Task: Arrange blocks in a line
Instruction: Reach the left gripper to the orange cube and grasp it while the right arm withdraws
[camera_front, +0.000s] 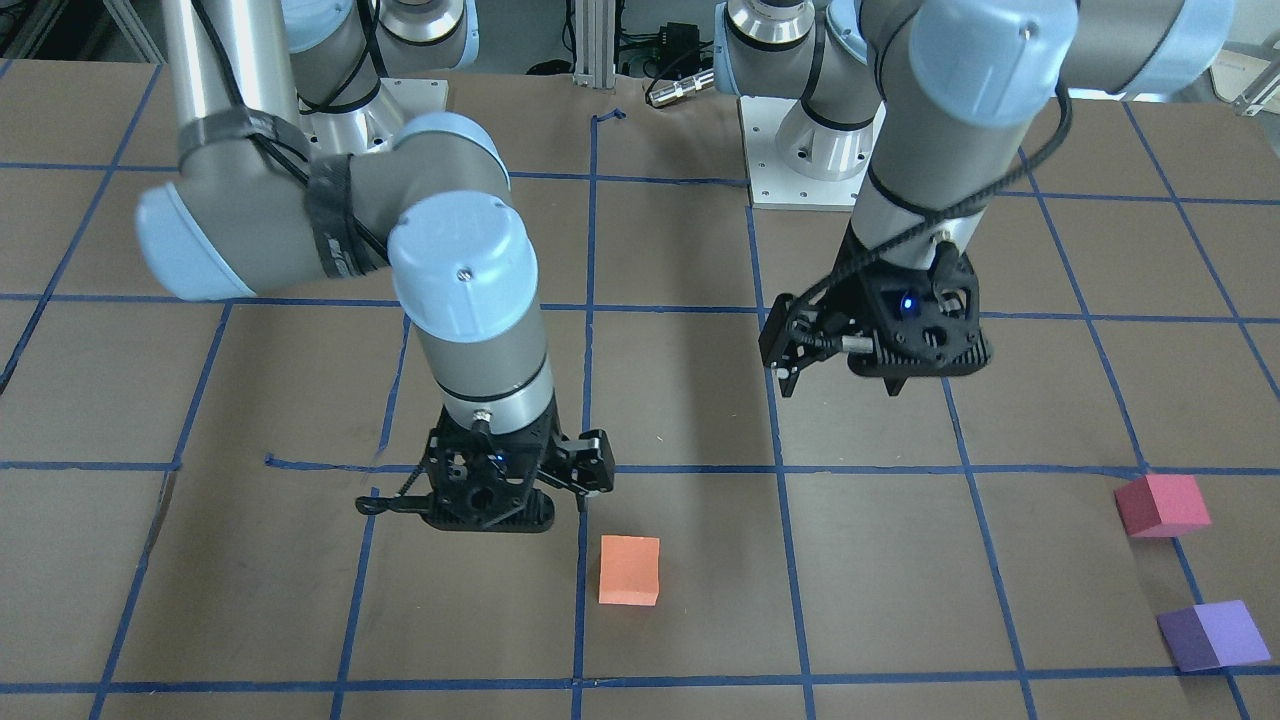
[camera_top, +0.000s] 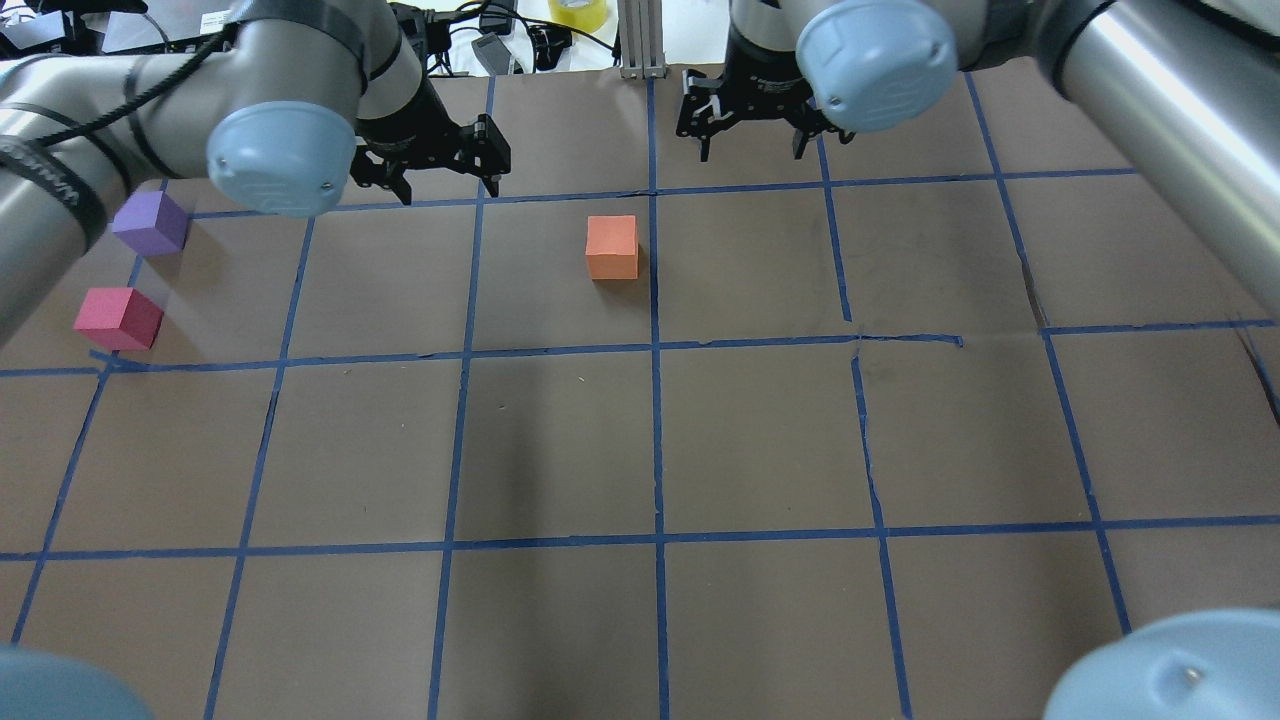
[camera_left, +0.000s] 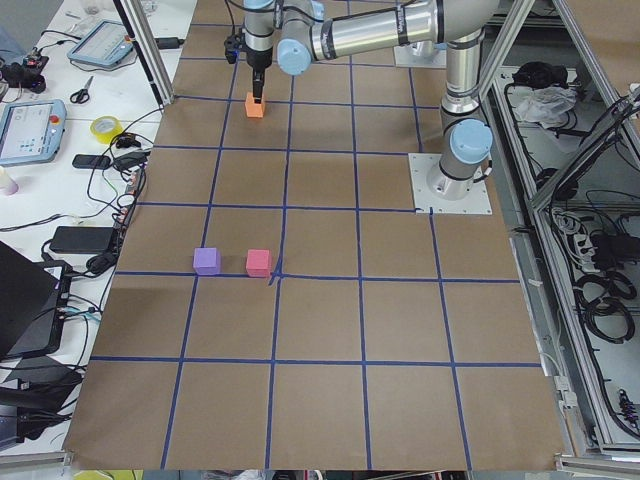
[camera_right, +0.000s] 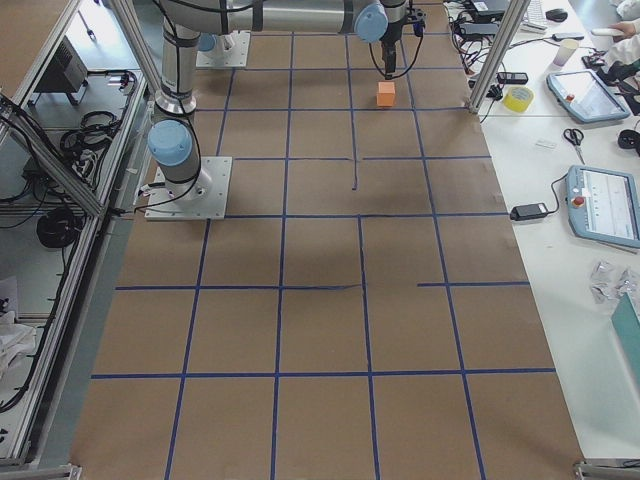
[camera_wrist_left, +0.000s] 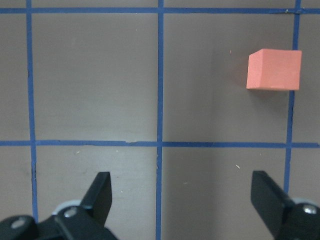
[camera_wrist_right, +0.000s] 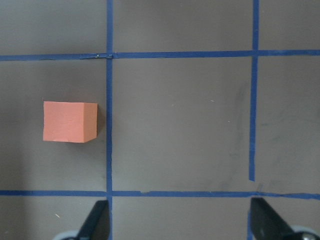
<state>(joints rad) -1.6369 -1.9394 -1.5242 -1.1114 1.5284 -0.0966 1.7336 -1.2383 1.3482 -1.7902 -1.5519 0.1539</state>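
Purple block (camera_top: 150, 222) and pinkish-red block (camera_top: 118, 318) sit far left on the tabletop (camera_top: 760, 440); left end effector (camera_top: 448, 182) hangs released; orange block (camera_top: 612, 247) lies mid-far; right end effector (camera_top: 750, 146) released too. We judge them light, squashy foam: pinch opposite flat faces.

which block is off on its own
The orange block, alone by the central tape line; the pinkish-red block and purple block sit close together far off on the robot's left.
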